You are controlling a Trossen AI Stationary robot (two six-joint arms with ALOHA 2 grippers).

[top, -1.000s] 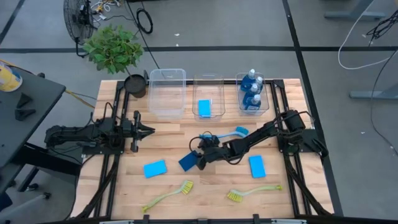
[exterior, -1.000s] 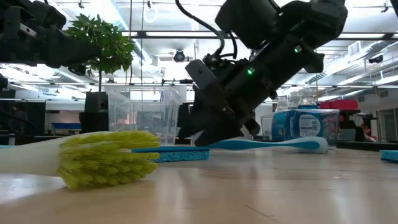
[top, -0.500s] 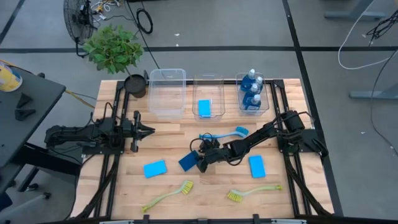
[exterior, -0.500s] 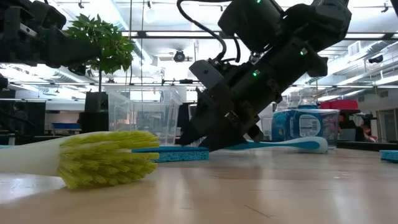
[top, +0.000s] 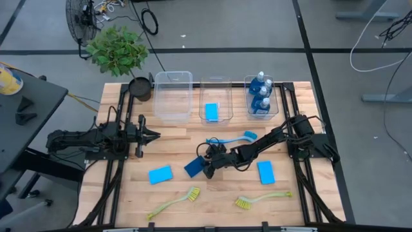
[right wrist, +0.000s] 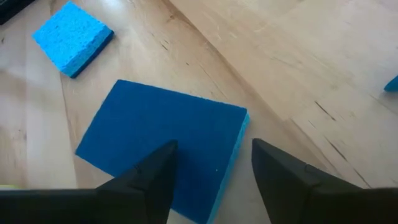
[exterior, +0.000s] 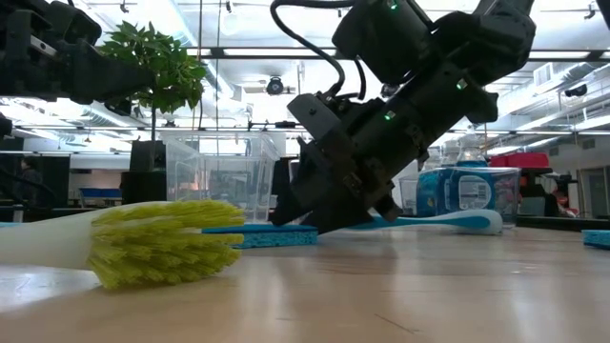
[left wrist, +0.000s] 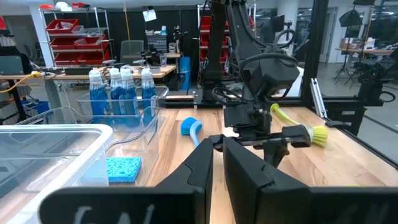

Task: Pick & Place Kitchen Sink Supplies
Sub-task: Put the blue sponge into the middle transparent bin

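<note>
Right gripper (top: 205,169) low at mid-table, fingers (right wrist: 149,180) spread either side of dark blue sponge (right wrist: 163,147), seemingly not yet clamped; sponge flat on table (top: 222,193); left gripper (top: 152,135) parked, closed, empty

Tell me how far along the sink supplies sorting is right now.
Done: the bottles stand in the right bin, one sponge lies in the middle bin. In hand: the right gripper is down at the dark sponge, fingers open on either side, not gripping. Left: two light sponges, the blue brush, two yellow-green brushes. The left gripper waits, shut.
</note>
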